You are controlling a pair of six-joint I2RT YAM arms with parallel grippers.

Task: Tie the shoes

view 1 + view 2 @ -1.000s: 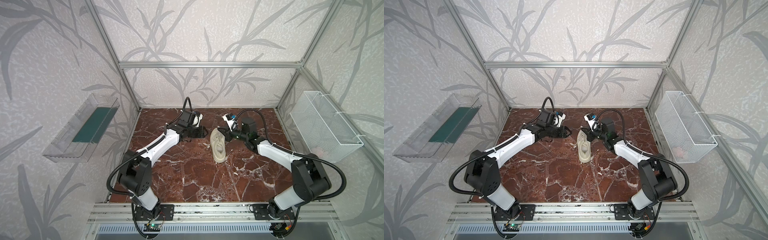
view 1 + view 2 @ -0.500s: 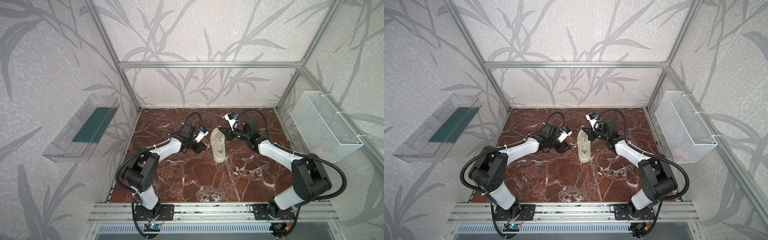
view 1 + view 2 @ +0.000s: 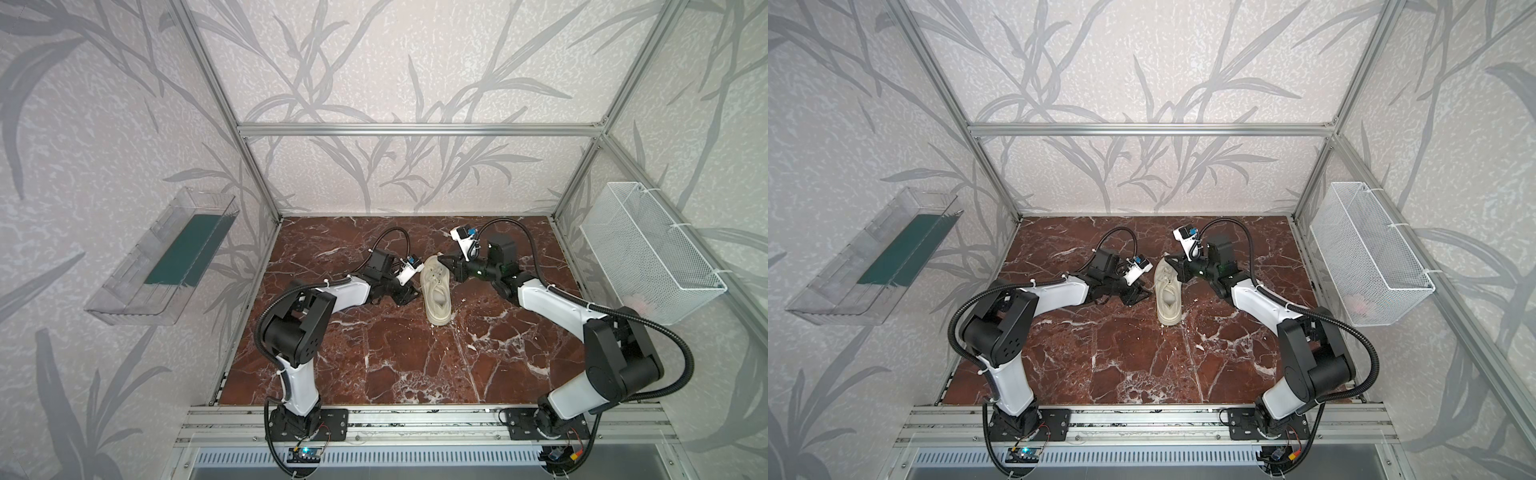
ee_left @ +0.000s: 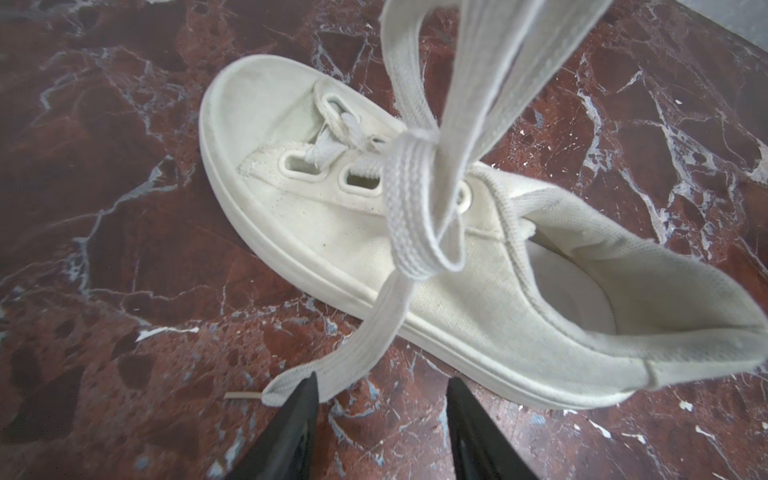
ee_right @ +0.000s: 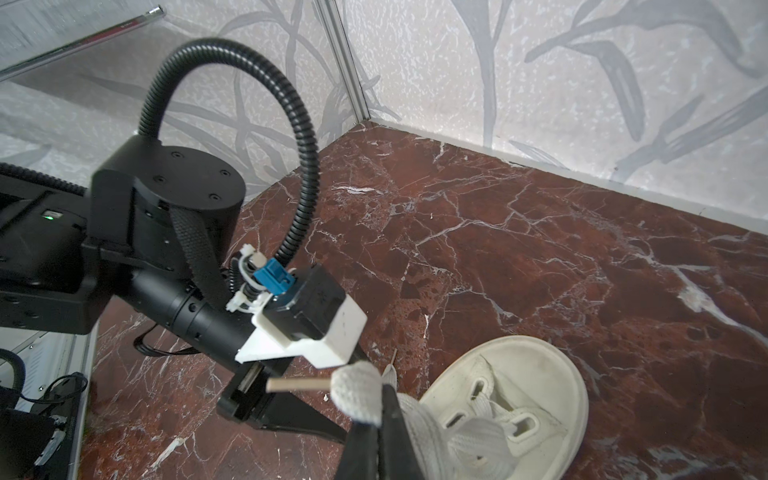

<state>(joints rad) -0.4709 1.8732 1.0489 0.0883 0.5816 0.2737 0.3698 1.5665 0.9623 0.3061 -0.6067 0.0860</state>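
Note:
The shoes are one cream sneaker (image 3: pixel 435 291) (image 3: pixel 1168 297) lying on the marble floor, toe pointing to the back wall. My right gripper (image 5: pixel 384 399) (image 3: pixel 446 264) hovers over the toe, shut on one lace end (image 5: pixel 357 390) whose aglet sticks out sideways. That lace (image 4: pixel 498 62) runs taut up from a crossing (image 4: pixel 411 141) over the eyelets. My left gripper (image 4: pixel 382 386) (image 3: pixel 409 293) sits low at the sneaker's left side, open, with nothing between its fingers. The other lace end (image 4: pixel 291 380) lies on the floor against one fingertip (image 4: pixel 309 388).
A clear bin (image 3: pixel 166 257) with a green insert hangs on the left wall. A white wire basket (image 3: pixel 648 253) hangs on the right wall. Aluminium frame posts stand at the back corners. Marble floor (image 3: pixel 395 353) stretches in front of the sneaker.
My left arm has swung from further back down to the floor beside the sneaker's left side. The right gripper has kept its place, holding the lace.

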